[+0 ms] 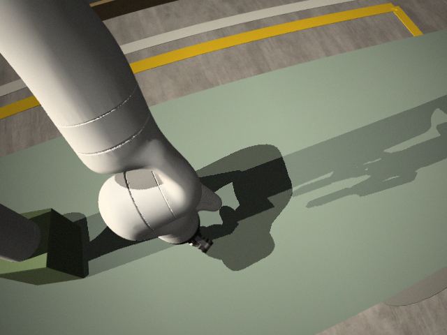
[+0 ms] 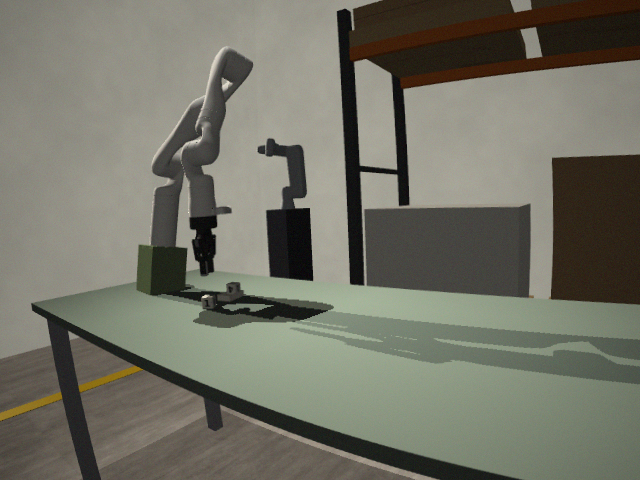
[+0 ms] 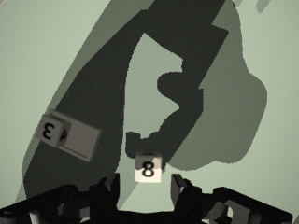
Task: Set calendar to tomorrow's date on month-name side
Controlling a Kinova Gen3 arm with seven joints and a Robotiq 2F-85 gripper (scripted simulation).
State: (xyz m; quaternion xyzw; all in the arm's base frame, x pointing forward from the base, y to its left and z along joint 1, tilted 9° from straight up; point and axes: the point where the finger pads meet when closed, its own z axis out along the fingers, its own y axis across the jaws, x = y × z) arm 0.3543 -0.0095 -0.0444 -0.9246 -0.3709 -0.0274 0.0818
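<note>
Presently: fingers (image 1: 205,246) (image 2: 202,272) half open, empty, above the counter (image 1: 343,252) (image 2: 361,361) (image 3: 276,47); one loose cube (image 2: 208,301) (image 3: 148,169) (8 on top); one cube (image 2: 233,287) (image 3: 50,130) on the tray (image 2: 231,297) (image 3: 83,140).

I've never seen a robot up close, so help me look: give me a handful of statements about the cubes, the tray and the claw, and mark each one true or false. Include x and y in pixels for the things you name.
1. The cube marked 8 on top (image 2: 208,302) (image 3: 148,169) stands outside the tray (image 2: 230,296) (image 3: 85,140). True.
2. The cube marked 3 on top (image 2: 233,287) (image 3: 50,131) lies on the bare table, away from the tray. False: it is at one end of the tray.
3. The claw (image 1: 207,246) (image 2: 205,273) (image 3: 145,184) is gripping the 8 cube. False: it is partly open, above the table, holding nothing.
4. Both cubes stand side by side in the tray. False: only one is at the tray.
5. The arm rises from a green block (image 1: 66,245) (image 2: 149,268). True.
</note>
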